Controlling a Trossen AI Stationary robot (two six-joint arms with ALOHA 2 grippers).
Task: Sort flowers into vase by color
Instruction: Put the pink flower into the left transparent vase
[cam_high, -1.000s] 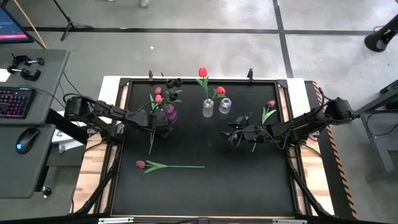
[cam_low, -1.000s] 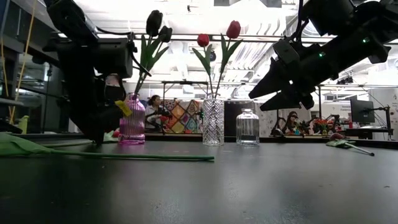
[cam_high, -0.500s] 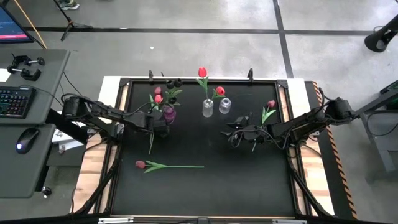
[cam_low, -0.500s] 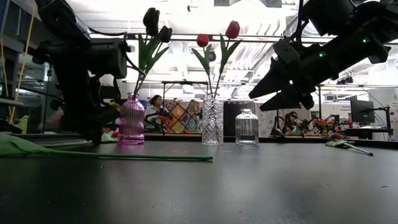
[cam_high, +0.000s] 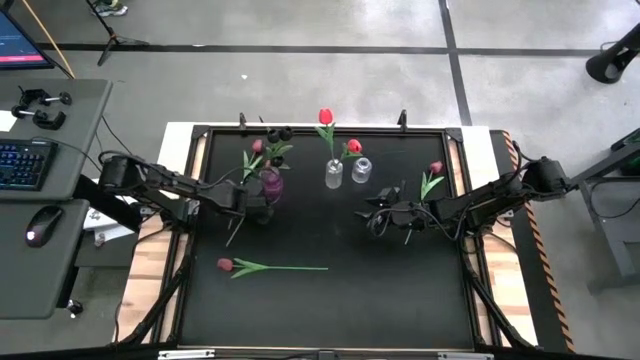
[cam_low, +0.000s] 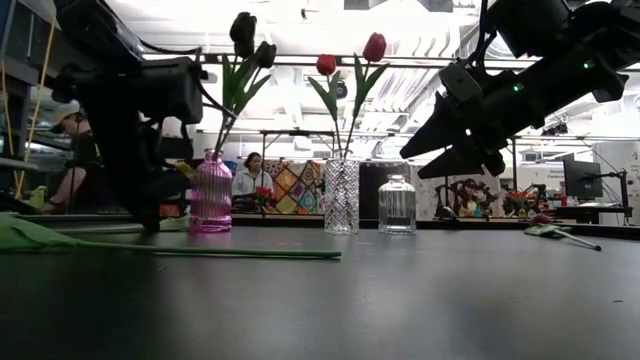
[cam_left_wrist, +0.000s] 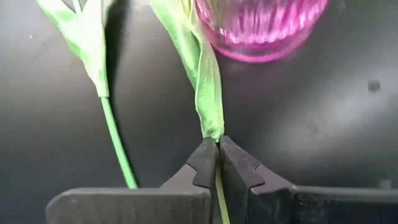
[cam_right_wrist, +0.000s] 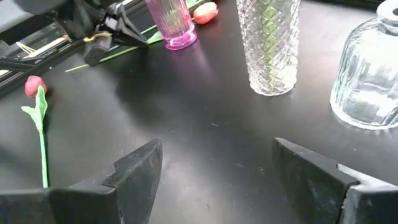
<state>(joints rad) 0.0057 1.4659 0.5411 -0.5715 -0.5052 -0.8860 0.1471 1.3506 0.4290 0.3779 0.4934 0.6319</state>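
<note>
A pink ribbed vase (cam_high: 270, 183) holds dark maroon tulips (cam_high: 277, 133). Beside it lies a pink tulip (cam_high: 257, 147), and my left gripper (cam_left_wrist: 217, 155) is shut on its stem. A second green stem (cam_left_wrist: 115, 143) lies alongside on the mat. A tall clear vase (cam_high: 333, 173) holds two red tulips (cam_high: 326, 117), next to a short clear vase (cam_high: 362, 170). One red tulip (cam_high: 226, 265) lies flat near the front left. A pink tulip (cam_high: 436, 168) lies at the right. My right gripper (cam_right_wrist: 217, 168) hovers open at mid-table. My left gripper pinches the pink tulip's thin stem (cam_left_wrist: 218, 142) between its two fingertips, just below the base of the long leaf (cam_left_wrist: 202, 68). The fingers slant down from the table's left side. The flower's leaf and head lie toward the pink vase (cam_left_wrist: 261, 25), low over the mat.
The black mat has a raised frame (cam_high: 200, 135) around it. Open mat lies in front of the vases and on the near half. Beyond the table, people sit in the room (cam_low: 250, 165). A desk with keyboard and mouse (cam_high: 35, 237) stands to the left.
My left gripper has shut on the pink tulip's stem beside the pink vase and has shifted slightly toward the table's left edge. The stem's free end has swung a little leftward with it. The right arm has kept still.
</note>
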